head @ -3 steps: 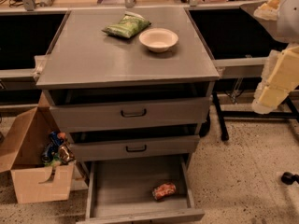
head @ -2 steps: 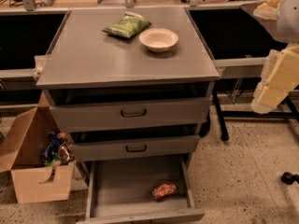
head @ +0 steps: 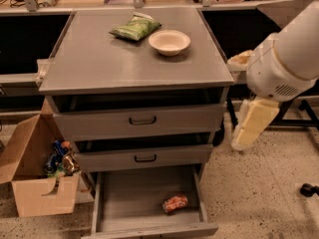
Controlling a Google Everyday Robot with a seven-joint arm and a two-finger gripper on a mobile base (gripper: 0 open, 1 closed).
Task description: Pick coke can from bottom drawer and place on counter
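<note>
hand (head: 251, 126) hanging down right of counter (head: 119, 66), arm (head: 294, 54) bent

One gripper (head: 251, 126) hangs at the right. To its left are three drawers: two black-handled drawers (head: 189, 118) and one bottom drawer (head: 144, 195) holding one coke can (head: 175, 203). One counter (head: 124, 66) carries one green snack bag (head: 135, 28) and one bowl (head: 169, 42). One cardboard box (head: 30, 198) stands farthest from the gripper.

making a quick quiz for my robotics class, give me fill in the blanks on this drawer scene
1. The coke can lies on its ___ in the bottom drawer.
2. The bowl on the counter, beside the green snack bag, is ___.
3. The hand hangs at the picture's ___ of the cabinet.
Missing words: side; empty; right.
</note>
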